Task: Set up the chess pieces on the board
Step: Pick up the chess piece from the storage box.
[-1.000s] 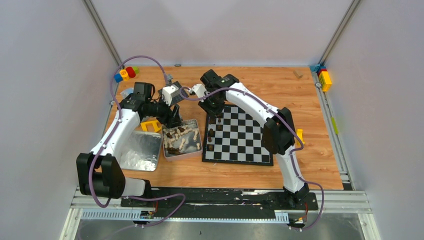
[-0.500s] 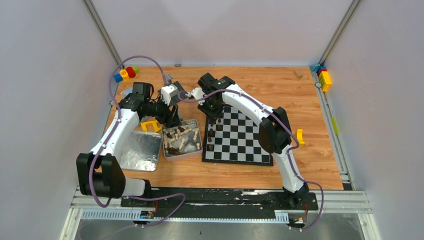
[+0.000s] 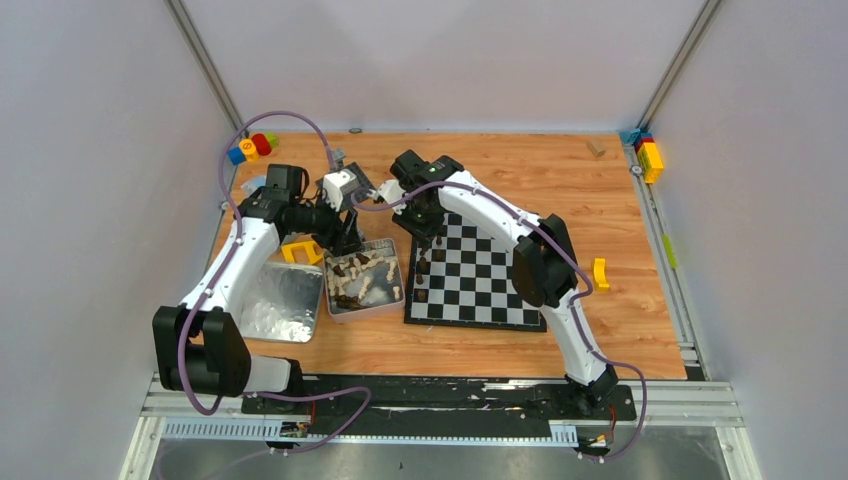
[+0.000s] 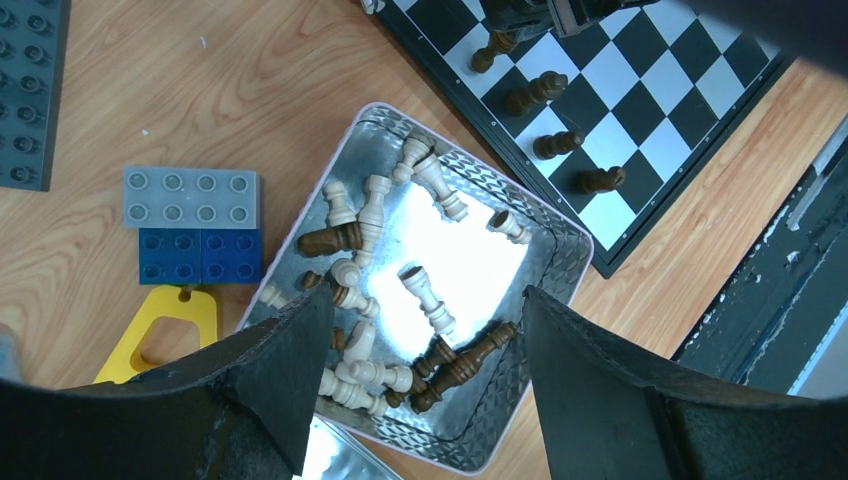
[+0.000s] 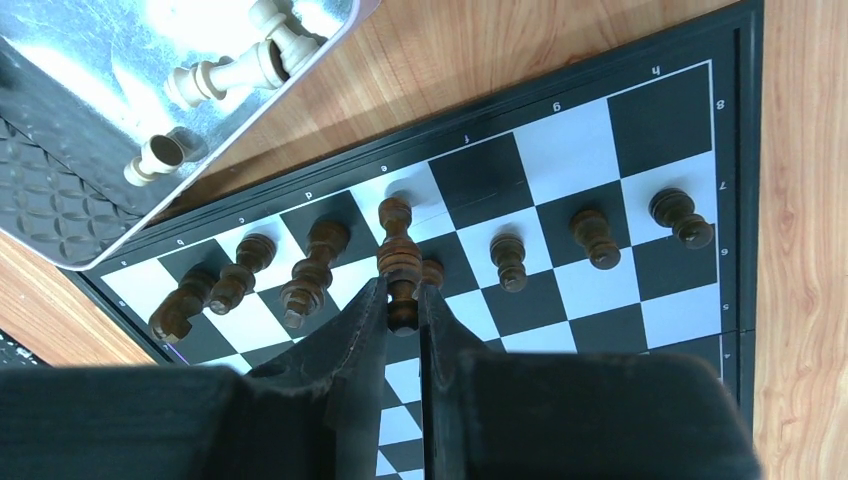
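The black and silvery-white board [image 3: 490, 275] lies right of centre; it also shows in the right wrist view [image 5: 660, 130]. My right gripper [image 5: 402, 300] is shut on a tall dark brown chess piece [image 5: 398, 255], held upright over the board's left edge row. Several dark pieces [image 5: 508, 262] stand on the board beside it. My left gripper [image 4: 425, 330] is open and empty above the metal tin [image 4: 560, 265]. The tin holds several cream pieces [image 4: 425, 295] and dark pieces [image 4: 470, 365] lying loose.
The tin's lid [image 3: 270, 305] lies left of the tin. Grey [image 4: 190, 196] and blue bricks [image 4: 200, 257], a yellow part [image 4: 150, 335] and a dark studded baseplate [image 4: 30, 90] lie near the tin. Coloured bricks sit at the back left [image 3: 250, 147] and the right rail [image 3: 650, 158].
My right gripper has moved slightly down over the board's left edge with the dark piece in it. The left arm has hardly moved.
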`<state>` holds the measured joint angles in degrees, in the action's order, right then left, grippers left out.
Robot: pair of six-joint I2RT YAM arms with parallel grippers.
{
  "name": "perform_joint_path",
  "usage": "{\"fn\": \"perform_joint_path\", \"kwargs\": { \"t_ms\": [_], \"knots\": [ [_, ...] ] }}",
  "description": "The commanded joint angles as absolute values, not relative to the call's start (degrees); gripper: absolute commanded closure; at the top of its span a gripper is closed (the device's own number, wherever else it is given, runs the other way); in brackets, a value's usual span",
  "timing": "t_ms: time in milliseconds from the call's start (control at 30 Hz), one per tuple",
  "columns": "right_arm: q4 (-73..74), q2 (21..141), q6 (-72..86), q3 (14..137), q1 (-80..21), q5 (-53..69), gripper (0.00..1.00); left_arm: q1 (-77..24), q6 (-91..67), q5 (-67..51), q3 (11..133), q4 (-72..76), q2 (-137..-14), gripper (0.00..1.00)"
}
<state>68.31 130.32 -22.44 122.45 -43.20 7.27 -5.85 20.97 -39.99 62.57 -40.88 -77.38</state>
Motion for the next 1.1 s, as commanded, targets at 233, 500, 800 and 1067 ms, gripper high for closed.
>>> {"fn": "perform_joint_path", "kwargs": {
  "t_ms": [233,500,800,1067],
  "knots": [
    [68.1,130.3,-21.8,126.3,-43.4,4.9,0.95,-5.8,21.6,-41.1,62.6,-39.6,-78.3,0.23],
    [64.8,125.8,-16.3,126.8,-39.6,10.6,0.99,-5.7,22.2,-44.7,63.3,-38.9,-79.9,0.23],
    [57.1,116.5,-8.4,119.7,-31.3,27.9,1.0,-5.8,19.5,-50.2,68.7,-39.1,-84.7,0.23],
    [50.8,111.2,-4.9,111.9,-24.8,45.4,1.0,-6.6,10.2,-58.3,74.9,-35.7,-92.0,0.23]
  ]
}}
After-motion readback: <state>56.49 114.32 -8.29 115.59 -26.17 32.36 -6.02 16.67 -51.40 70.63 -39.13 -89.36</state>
